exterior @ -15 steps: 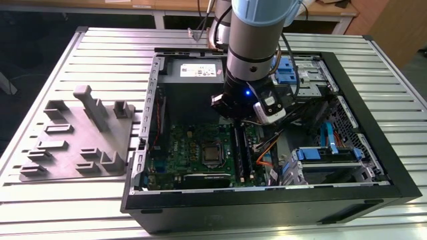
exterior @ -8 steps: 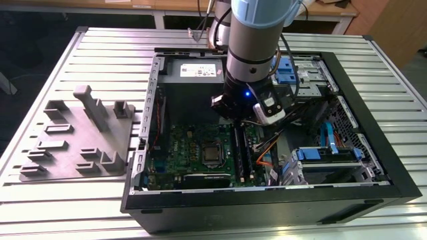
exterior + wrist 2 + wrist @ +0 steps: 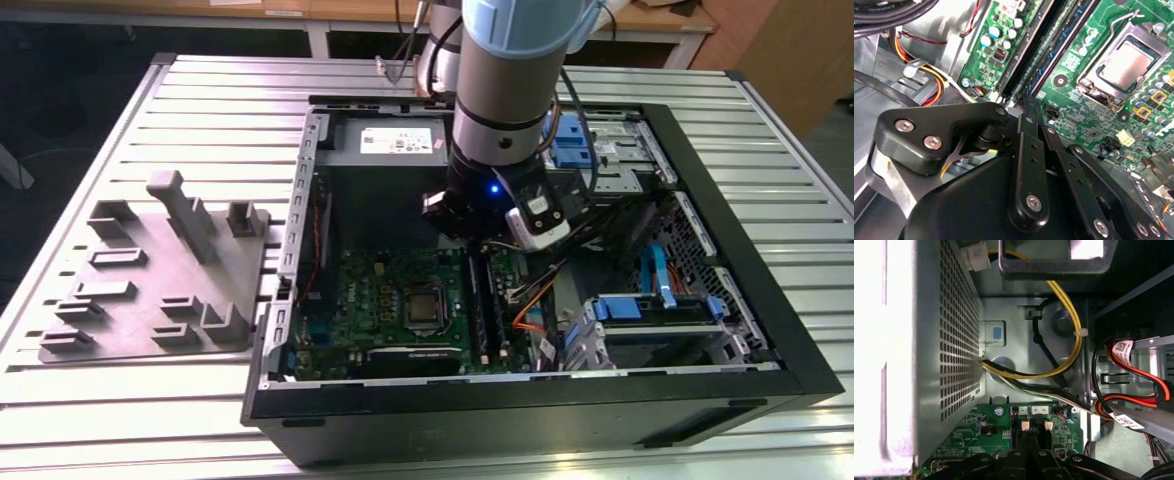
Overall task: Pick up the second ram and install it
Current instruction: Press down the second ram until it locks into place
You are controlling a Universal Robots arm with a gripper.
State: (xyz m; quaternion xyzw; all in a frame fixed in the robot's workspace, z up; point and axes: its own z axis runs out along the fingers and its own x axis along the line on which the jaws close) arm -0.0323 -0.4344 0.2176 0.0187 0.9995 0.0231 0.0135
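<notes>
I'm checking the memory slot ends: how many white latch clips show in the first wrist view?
2 white latch clips, the second right beside the first, at the edge of the green motherboard. Others may be hidden.

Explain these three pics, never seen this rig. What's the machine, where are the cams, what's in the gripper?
The machine is one robot arm reaching down into an open PC case that lies on a slatted metal table. The exterior view is from a camera off the arm and takes in the whole scene. The two wrist views come from cameras riding on the arm, looking past the black gripper into the case.

On the table, at the exterior view's left of the case, sits a grey fixture with pegs and slots. Inside the case you see the green motherboard, its processor socket, the long black memory slots, the grey power supply and bundled cables.

The gripper sits right over the end of the memory slots. I cannot tell from these pictures whether it holds a ram stick.
</notes>
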